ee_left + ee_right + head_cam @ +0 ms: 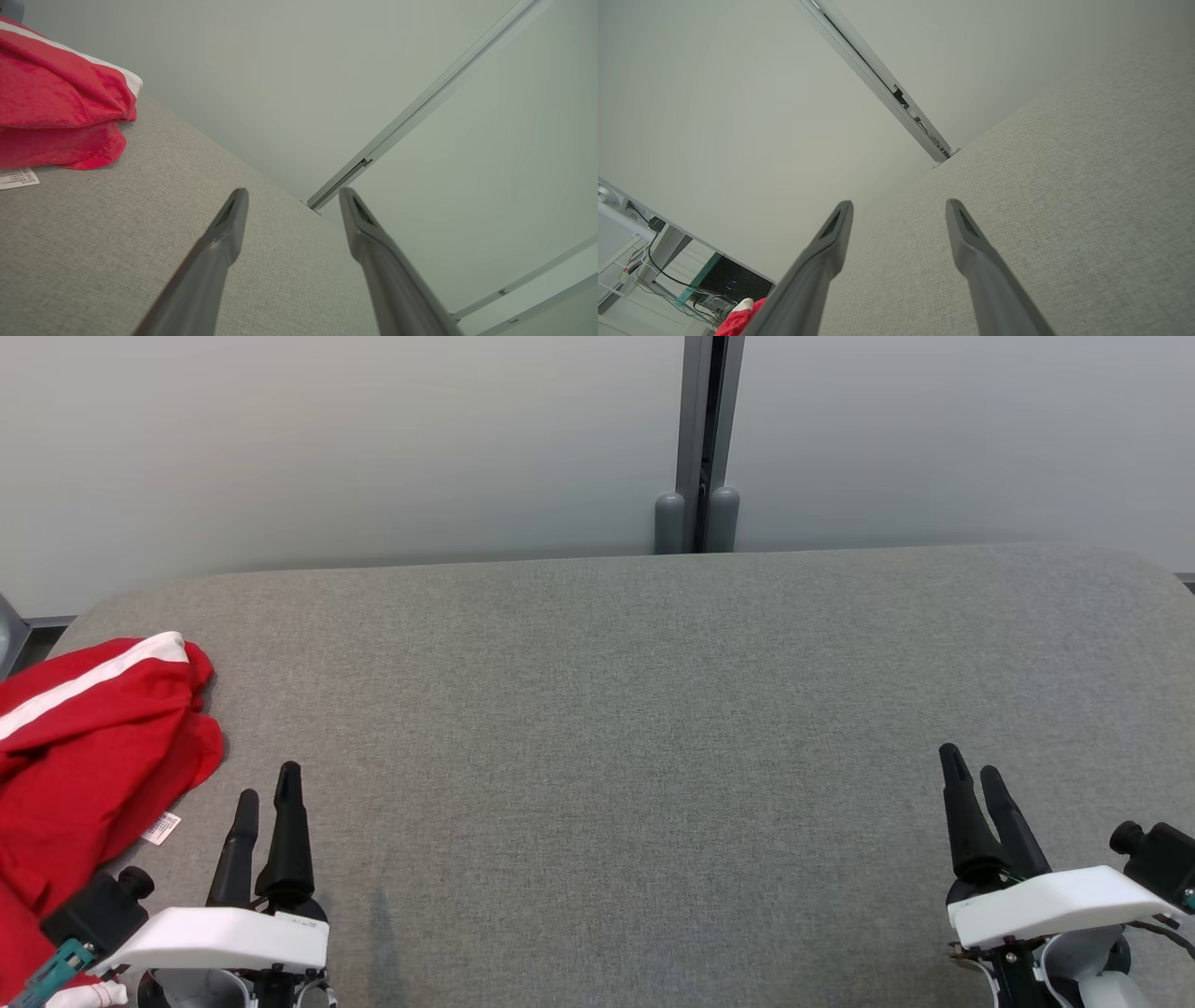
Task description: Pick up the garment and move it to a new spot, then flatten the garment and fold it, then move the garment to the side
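Crumpled red fabric garment [84, 737], white stripe, heaped at left edge of grey fabric-covered table [597, 709]. Left gripper [268, 782] beside it, right gripper [969, 758] well apart; both spread, empty.

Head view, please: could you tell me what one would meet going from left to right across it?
garment → left gripper → post → right gripper

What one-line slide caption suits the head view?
Red garment lies crumpled at the left edge of the grey table; left hand and right hand are open and empty.
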Available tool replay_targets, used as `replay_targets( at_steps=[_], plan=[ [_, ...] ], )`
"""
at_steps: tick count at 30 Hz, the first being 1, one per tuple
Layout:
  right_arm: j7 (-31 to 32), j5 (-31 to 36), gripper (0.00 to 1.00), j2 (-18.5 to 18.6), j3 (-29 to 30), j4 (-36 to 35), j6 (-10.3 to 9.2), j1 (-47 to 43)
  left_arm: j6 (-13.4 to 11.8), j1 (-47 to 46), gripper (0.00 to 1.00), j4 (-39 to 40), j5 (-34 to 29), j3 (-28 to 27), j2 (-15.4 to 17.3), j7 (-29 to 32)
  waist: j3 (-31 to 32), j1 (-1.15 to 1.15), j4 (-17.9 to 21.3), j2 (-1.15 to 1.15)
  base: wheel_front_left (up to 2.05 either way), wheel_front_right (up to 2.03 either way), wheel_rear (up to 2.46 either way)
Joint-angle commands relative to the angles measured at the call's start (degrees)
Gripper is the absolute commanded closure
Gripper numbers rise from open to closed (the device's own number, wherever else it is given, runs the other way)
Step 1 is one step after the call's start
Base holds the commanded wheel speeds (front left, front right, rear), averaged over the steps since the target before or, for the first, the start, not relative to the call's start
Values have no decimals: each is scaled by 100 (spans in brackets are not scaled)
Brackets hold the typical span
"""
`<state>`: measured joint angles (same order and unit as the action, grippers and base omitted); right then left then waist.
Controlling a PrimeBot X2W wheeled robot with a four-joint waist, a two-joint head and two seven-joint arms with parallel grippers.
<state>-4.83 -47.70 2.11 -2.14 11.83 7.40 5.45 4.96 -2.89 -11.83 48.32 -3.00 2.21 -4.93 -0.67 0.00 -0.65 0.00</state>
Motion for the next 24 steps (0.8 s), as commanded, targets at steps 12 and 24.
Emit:
replay_targets(
  at_steps=[12,24],
  plan=[
    [-267,1298,0,55,20,2,8,206,-163,-179,0,87,-1154,11,52,-252,-21,0,-21,0,0,0,0],
    [-456,2040,0,66,-147,-118,9,251,-229,-206,0,10,-1898,24,60,-437,-42,0,-32,0,0,0,0]
  ],
)
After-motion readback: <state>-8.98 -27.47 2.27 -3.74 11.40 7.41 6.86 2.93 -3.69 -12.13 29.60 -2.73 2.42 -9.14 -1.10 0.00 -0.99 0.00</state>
